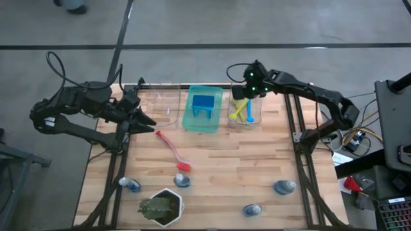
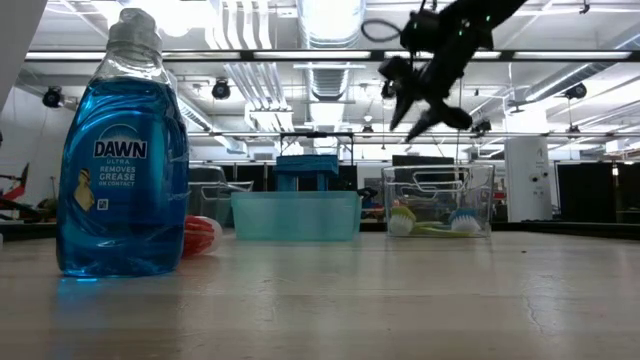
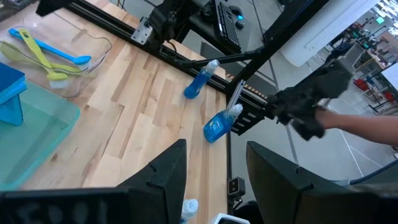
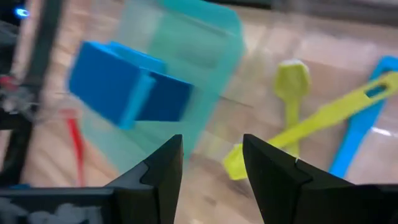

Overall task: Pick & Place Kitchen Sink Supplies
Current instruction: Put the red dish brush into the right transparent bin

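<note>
Pincer on the right arm hangs over the clear bin at the back right of the table, fingers spread with nothing between them. Right under it we can see a yellow-green brush and a blue brush lying crossed inside that bin. Just beside the bin sits the green tray, with a blue stool-shaped block in it.

Left pincer waits high over the table's back left edge, fingers apart and empty, next to another clear bin. Near it the red brush lies loose on the wood, bristle end toward the front.

Blue bottles are spread along the front: one at front left, one just by the red brush head, two more toward the front right and. Front left also has the plant in its white pot.
</note>
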